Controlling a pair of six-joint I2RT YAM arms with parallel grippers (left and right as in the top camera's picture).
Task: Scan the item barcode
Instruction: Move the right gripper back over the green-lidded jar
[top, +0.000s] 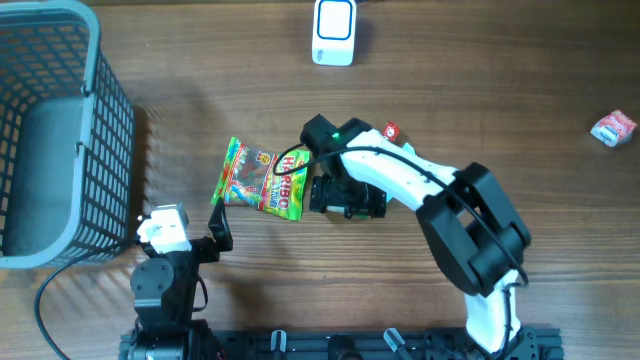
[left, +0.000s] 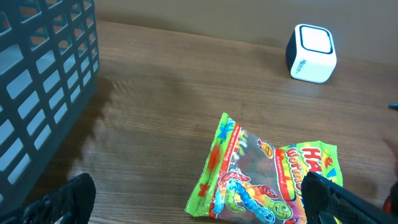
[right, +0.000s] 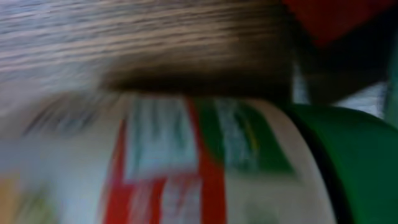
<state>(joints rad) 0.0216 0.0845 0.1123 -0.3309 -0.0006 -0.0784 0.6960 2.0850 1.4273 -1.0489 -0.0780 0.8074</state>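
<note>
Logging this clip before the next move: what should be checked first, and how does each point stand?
1. Candy bag lying on the table: ok.
2. Scanner free of clutter: ok.
3. Barcode showing on the bag: not ok, only the printed front faces up.
4. Left pincer open: ok.
5. Right pincer lined up on the bag: cannot tell, its wrist view is blurred.

Green-red-yellow candy bag (top: 262, 180); grey mesh basket (top: 112, 128)

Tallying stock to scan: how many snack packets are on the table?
3: gummy bag centre-left, pink packet far right, red packet beside the right arm; more may hide under it.
</note>
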